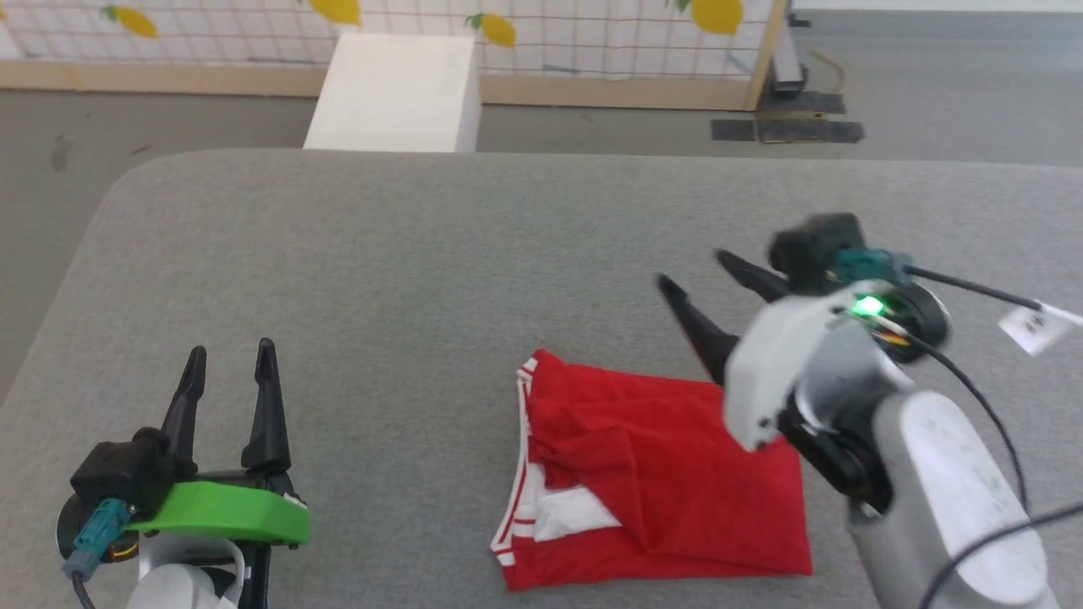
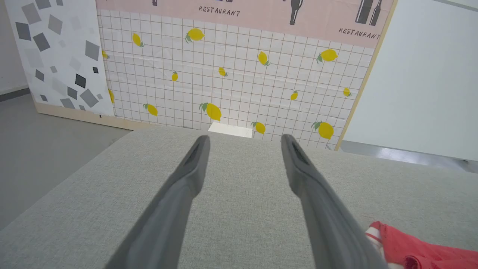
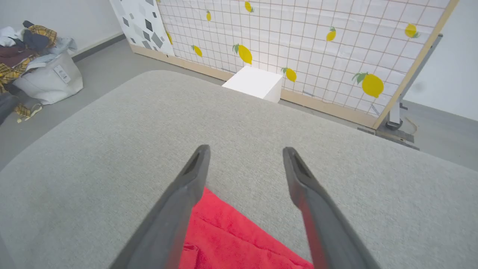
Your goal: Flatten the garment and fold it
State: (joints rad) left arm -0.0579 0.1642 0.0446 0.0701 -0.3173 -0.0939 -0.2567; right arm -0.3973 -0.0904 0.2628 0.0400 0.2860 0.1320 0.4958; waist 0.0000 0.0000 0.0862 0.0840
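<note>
Gray cloth-covered counter (image 1: 423,254) is carrying the folded red shirt (image 1: 677,474), lying right of centre. Robot's left jaws and right jaws are standing spread, gripping nothing. Pink wall banner (image 2: 257,13) is reading "RESTAURANT".

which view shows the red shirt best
The head view: nearly the whole folded garment is in frame, with white sleeve and striped trim. The left wrist view has a corner at lower right; the right wrist view a plain red part at the bottom.
</note>
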